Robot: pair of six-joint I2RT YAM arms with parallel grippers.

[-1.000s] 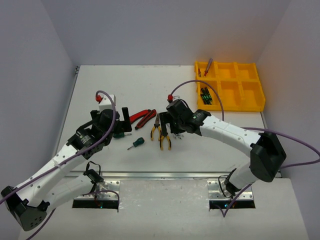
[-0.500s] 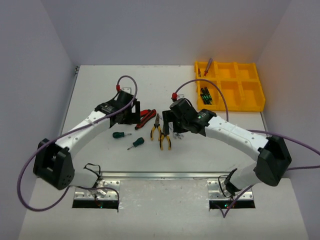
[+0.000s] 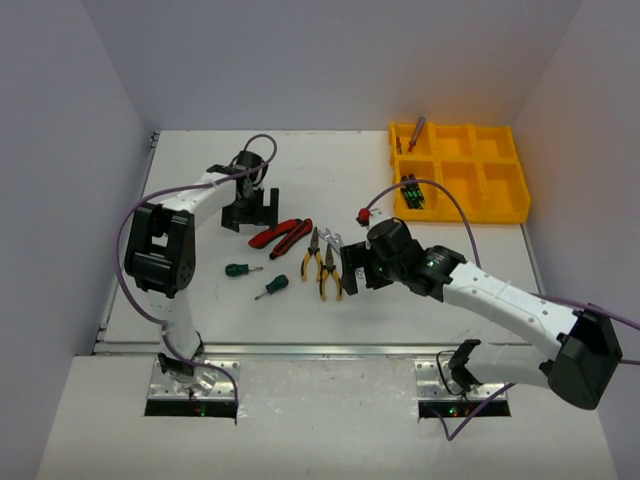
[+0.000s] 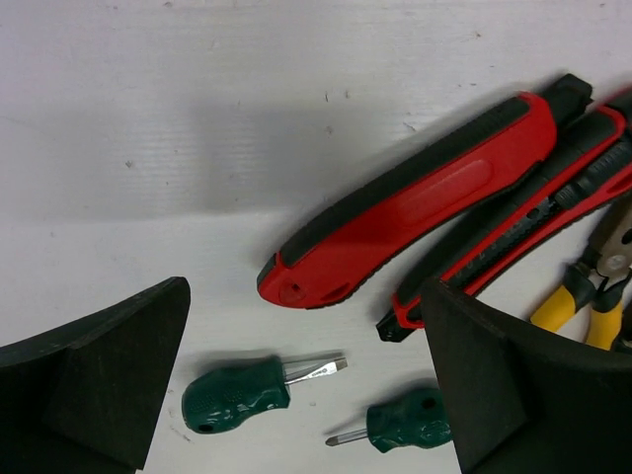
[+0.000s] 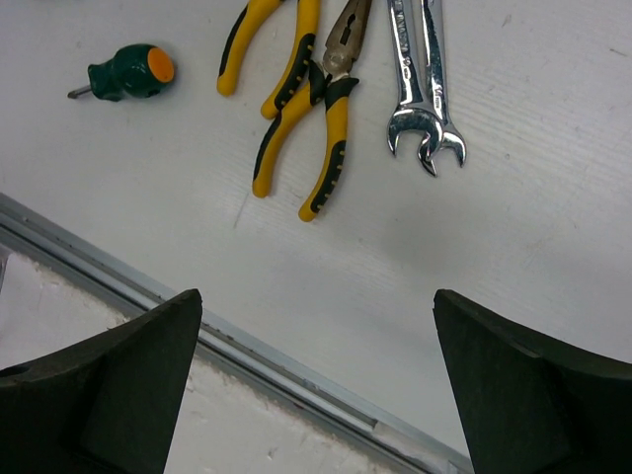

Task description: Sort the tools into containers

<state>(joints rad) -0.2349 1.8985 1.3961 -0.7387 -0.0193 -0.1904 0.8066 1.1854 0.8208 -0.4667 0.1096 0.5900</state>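
Top external view: the unsorted tools (image 3: 285,235) lie clustered at the middle of the worktop (image 3: 330,170), somewhat toward its near edge. The yellow tray (image 3: 480,216) sits at the far right corner. Its near left compartment holds black-green screwdrivers (image 3: 411,190).

Left wrist view: the left fingers (image 4: 89,385) are spread wide and empty, poised over the red-handled cutters (image 4: 415,207). Two stubby green screwdrivers (image 4: 237,393) lie just beside the cutters, toward the near edge.

Right wrist view: the right fingers (image 5: 99,385) are likewise spread and hold nothing. They hang over bare worktop between the near edge and the yellow-black pliers (image 5: 306,109). The silver wrenches (image 5: 425,89) lie just beside the pliers.

Handling, by judgement:
- Cutters: rigid and fairly heavy for their size, with moulded handles that should give good friction. Grip across the handles at mid-length, close to the balance point.
- Pliers: the handles are splayed and may pivot under pressure. Close on both handles together.
- Wrenches: thin, smooth steel lying flat and likely slippery. Pinch the shank edges squarely.
- Screwdrivers: light and prone to rolling. Take the bulbous handle.
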